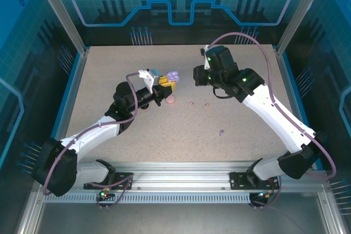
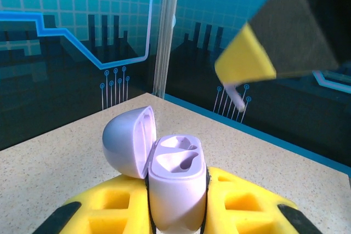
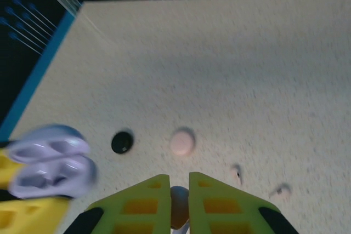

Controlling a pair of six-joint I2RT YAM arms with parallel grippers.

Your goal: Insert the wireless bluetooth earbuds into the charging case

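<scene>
I see left arm (image 1: 93, 131), right arm (image 1: 274, 113) alike: white links, black joint housings, purple cable (image 1: 258, 41) looped along each, green status lights (image 1: 243, 79). Left gripper (image 1: 164, 86) fingers (image 2: 241, 204) yellow, recessed pockets; right gripper (image 3: 179, 187) fingers (image 3: 219, 206) same, black patches at base.

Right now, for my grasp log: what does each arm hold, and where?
Left jaws: open lilac case, by its lower body. Right jaws: pale earbud, stem sticking out.

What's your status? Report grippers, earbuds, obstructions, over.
Left gripper shut on open lilac case, sockets empty. Right gripper shut on lilac earbud, short of the case. Nothing between them.
</scene>
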